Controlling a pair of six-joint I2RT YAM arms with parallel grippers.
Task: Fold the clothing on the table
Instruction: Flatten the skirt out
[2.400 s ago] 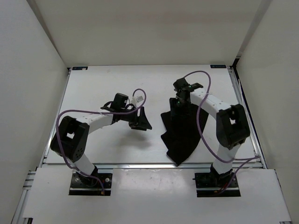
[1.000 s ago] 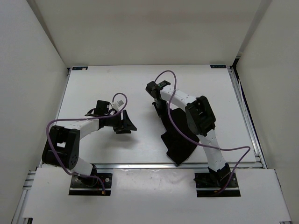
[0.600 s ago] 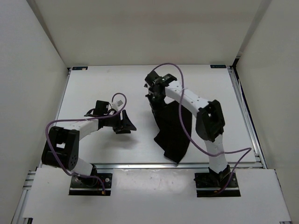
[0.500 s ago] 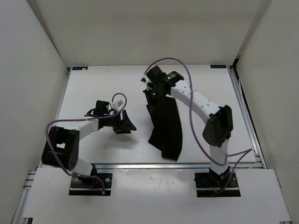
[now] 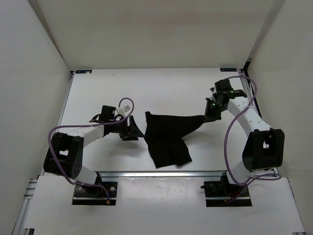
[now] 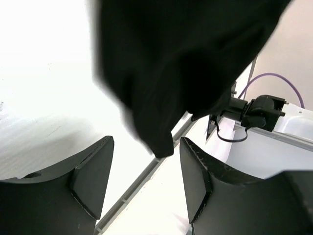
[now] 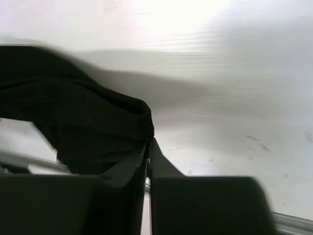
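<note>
Black clothing is lying rumpled on the white bench, one corner stretching rightward to the right gripper, which is clamping it, while the left gripper is hovering just beside its left edge, jaws apart.

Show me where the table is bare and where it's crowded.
Bare: the far half of the table, between the back rail and both grippers; also a smaller patch near the front rail between the clothing and the right arm. Crowded: the middle, where the clothing stretches from beside the open left gripper to the right gripper pinching it.
</note>
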